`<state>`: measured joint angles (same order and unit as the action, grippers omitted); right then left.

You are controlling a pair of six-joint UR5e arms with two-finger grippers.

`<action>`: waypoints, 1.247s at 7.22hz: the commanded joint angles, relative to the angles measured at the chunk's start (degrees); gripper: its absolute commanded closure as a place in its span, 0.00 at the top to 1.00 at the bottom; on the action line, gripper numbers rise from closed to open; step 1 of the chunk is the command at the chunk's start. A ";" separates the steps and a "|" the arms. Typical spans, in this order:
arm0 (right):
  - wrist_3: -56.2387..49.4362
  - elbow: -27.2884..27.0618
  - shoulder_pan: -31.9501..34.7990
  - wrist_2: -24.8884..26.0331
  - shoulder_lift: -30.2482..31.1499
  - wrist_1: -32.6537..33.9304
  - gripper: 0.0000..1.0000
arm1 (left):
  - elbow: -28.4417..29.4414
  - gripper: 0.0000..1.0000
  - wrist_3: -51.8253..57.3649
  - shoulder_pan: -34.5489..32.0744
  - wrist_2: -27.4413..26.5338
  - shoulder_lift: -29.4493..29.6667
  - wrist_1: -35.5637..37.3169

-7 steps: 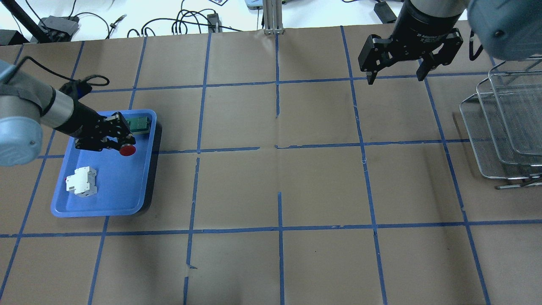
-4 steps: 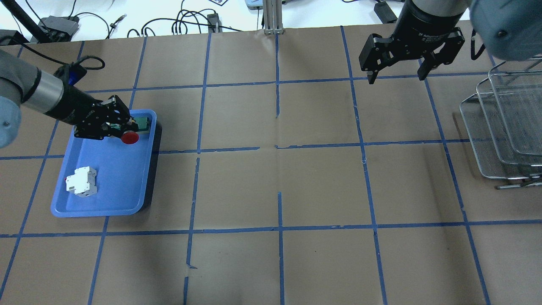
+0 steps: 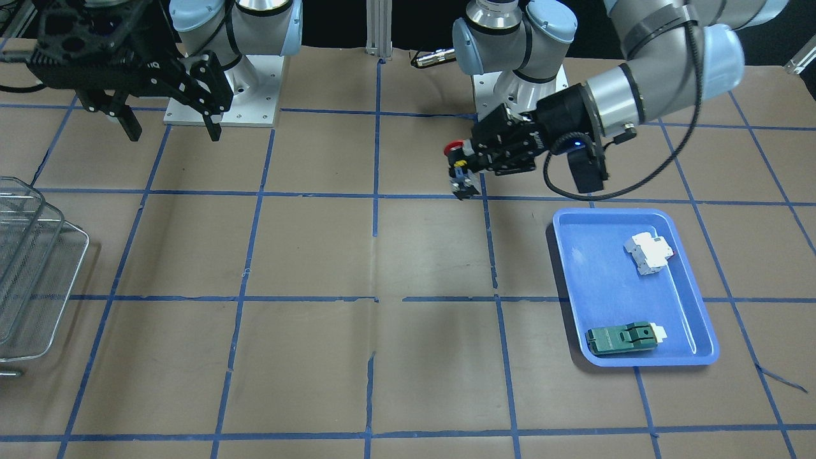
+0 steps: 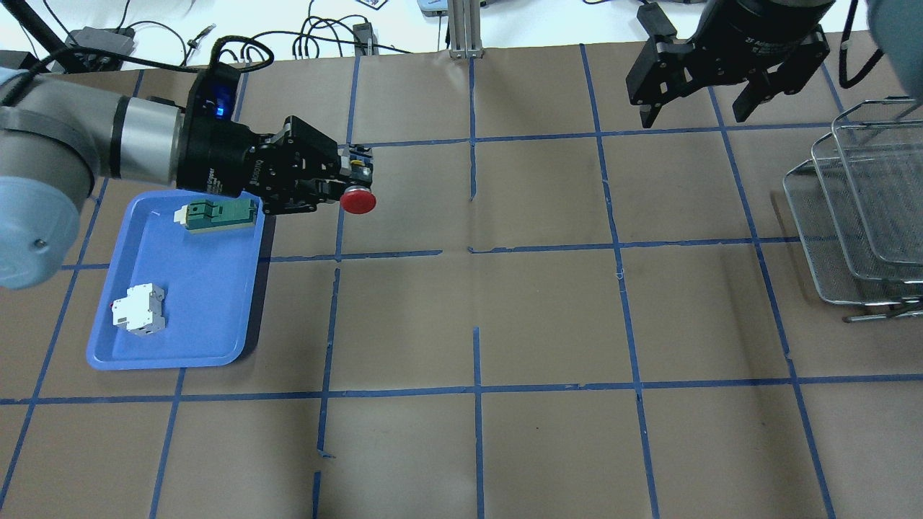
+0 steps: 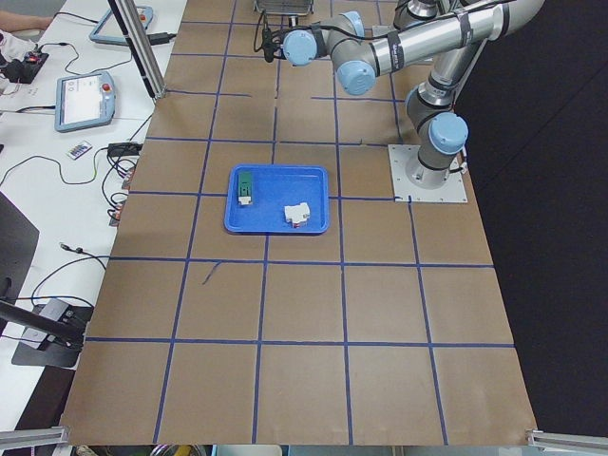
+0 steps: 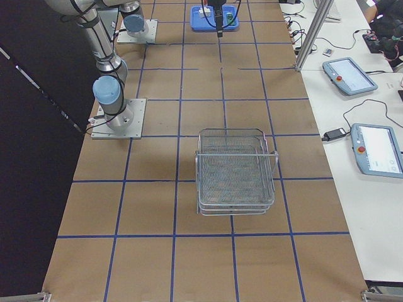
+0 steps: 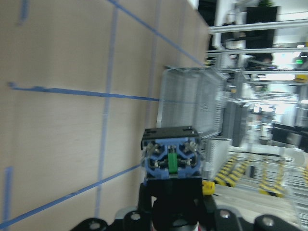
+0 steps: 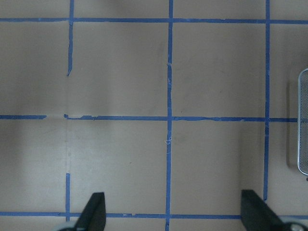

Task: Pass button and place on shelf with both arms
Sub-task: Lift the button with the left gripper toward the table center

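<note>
My left gripper (image 4: 345, 182) is shut on the button (image 4: 357, 196), red cap and black body with a blue and yellow block. It holds it in the air, right of the blue tray (image 4: 216, 339). The button also shows in the front view (image 3: 460, 169), in the left gripper (image 3: 468, 167), and its block shows at the lower middle of the left wrist view (image 7: 170, 160). My right gripper (image 4: 701, 112) is open and empty, high at the far right; it also shows in the front view (image 3: 171, 131). The wire-mesh shelf (image 4: 858, 216) stands at the right edge, empty.
The blue tray (image 3: 574, 287) holds a white breaker block (image 4: 138, 309) and a flat dark-green module (image 4: 218, 215). The table is brown paper with a blue tape grid. Cables and boxes lie beyond the far edge.
My left gripper has lifted the button out of the blue tray and carried it right, turning to point toward the table's middle. The green module is now uncovered. The right gripper shifted slightly right.
</note>
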<state>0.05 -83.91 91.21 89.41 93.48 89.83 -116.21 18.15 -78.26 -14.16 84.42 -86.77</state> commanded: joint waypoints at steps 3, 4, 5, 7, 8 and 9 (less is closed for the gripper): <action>0.48 -0.82 0.02 0.59 1.27 0.17 1.00 | -7.27 0.00 4.53 -5.49 18.55 2.60 8.73; 0.57 -0.90 0.02 0.51 1.27 0.34 1.00 | -7.27 0.00 4.53 -5.59 18.64 2.68 9.25; 0.57 -0.90 0.02 0.51 1.27 0.26 1.00 | -7.27 0.00 4.44 -5.59 18.64 2.68 9.25; 0.57 -0.99 0.02 0.59 1.27 0.17 1.00 | -7.27 0.00 4.53 -5.77 18.64 3.03 9.25; 0.66 -0.99 0.02 0.16 1.18 0.26 1.00 | -7.27 0.00 4.53 -5.77 18.64 3.03 9.25; 0.66 -0.99 0.02 0.15 1.27 0.17 1.00 | -7.27 0.00 4.53 -5.77 18.64 3.03 9.25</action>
<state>0.67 -84.88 91.23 89.69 94.72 90.05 -123.50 22.67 -84.01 4.48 87.41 -77.52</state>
